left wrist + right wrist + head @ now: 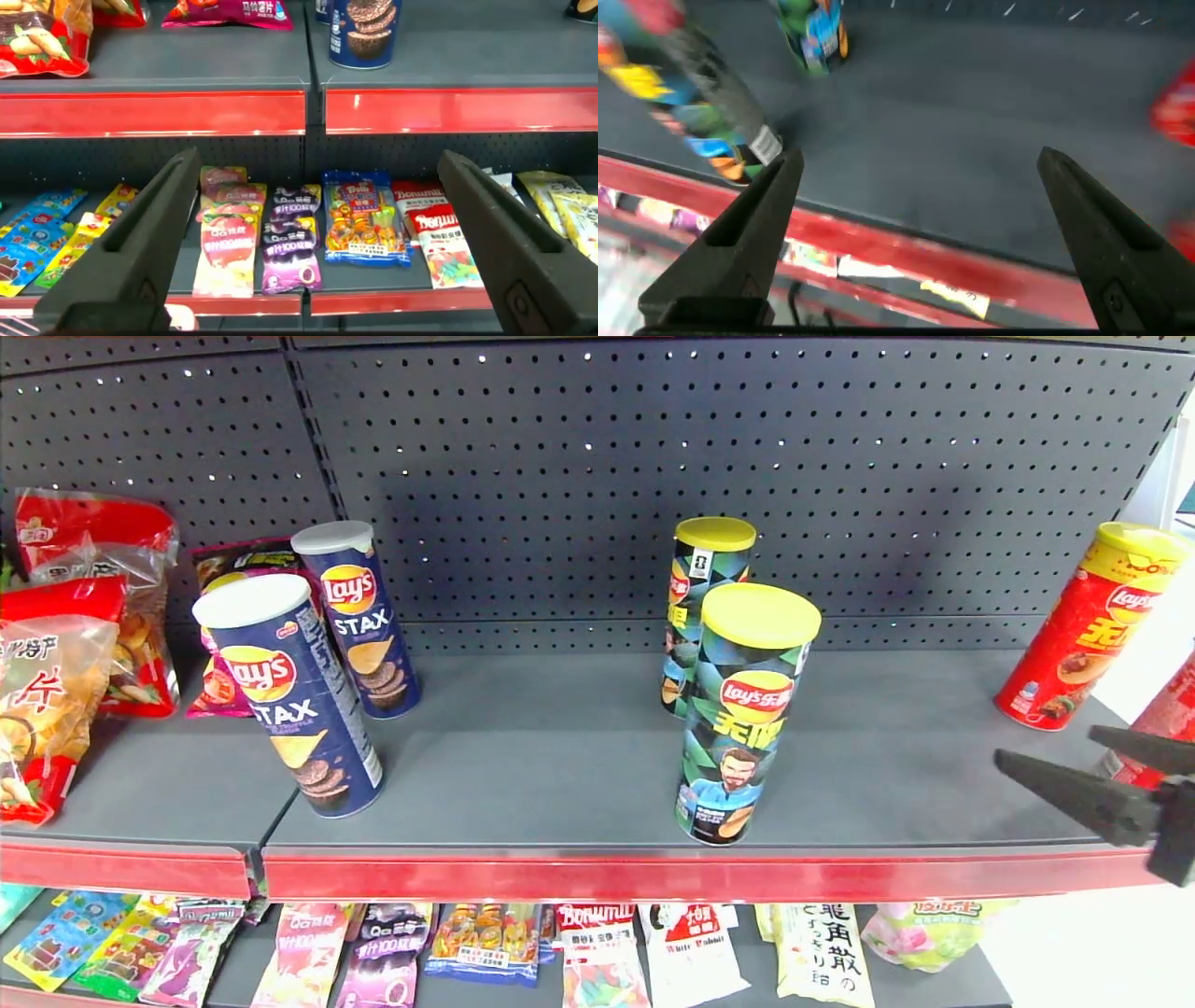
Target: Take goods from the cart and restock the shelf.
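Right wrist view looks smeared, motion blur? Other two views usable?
Right wrist view: yes, green can and shelf edge are streaked, while the right gripper is crisp. Left wrist view: clean, candy bags legible. Head view: clean, pegboard back bowed by lens distortion, blown-out white at the right edge.

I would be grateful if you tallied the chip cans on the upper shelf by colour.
Blue cans: 2
Green cans: 2
Red cans: 2, one partly hidden at the edge
Total: 6
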{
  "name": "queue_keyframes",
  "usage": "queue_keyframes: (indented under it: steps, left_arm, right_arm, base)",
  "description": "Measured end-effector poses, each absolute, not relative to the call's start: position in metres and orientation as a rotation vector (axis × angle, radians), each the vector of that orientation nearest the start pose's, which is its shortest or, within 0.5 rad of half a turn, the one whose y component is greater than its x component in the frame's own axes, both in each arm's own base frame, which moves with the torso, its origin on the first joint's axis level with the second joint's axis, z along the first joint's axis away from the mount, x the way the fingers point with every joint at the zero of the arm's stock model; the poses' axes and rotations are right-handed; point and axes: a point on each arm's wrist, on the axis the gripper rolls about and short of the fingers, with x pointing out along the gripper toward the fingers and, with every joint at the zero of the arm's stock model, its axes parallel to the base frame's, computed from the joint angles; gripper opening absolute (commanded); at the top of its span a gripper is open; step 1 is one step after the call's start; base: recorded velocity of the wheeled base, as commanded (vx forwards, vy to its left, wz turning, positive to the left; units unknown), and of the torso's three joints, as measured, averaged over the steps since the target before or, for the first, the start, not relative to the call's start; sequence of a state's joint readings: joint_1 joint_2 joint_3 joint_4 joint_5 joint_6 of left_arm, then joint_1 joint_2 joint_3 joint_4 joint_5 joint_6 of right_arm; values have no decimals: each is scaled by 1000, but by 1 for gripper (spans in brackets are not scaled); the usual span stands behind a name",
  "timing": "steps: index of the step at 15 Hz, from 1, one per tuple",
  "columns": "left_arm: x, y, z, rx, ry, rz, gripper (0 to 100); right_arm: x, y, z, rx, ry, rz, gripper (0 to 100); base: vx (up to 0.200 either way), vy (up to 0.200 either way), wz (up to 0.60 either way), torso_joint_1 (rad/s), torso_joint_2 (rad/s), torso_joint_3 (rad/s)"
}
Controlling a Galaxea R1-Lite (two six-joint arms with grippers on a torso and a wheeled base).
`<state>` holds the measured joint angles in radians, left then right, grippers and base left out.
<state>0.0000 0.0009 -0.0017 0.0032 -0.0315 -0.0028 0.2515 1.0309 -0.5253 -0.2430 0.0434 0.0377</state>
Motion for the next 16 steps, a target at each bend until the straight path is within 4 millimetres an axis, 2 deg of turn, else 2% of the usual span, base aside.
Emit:
queue_keyframes:
  steps: [2, 4, 8, 11, 16]
  left_arm:
    - [-23, -1, 76, -3, 2, -32, 100]
    - [-23, -1, 76, -3, 2, -32, 100]
    - [-23, -1, 76, -2, 2, -32, 100]
    - [-23, -1, 76, -3, 2, -32, 100]
    - [-23, -1, 76, -3, 2, -32, 100]
  right_arm:
    - [156, 55, 198, -24, 356, 307, 100]
    - [174, 71, 187, -50, 414, 334, 100]
    - [205, 88, 169, -79, 448, 318, 100]
    - [218, 95, 159, -96, 492, 320, 100]
    - [227, 118, 152, -125, 518, 376, 100]
  base:
    - [0, 0, 0, 0, 0, 0]
    - [0, 0, 0, 0, 0, 0]
    - [0, 0, 0, 0, 0, 0]
    - [0, 0, 0, 0, 0, 0]
    - [0, 0, 0, 0, 0, 0]
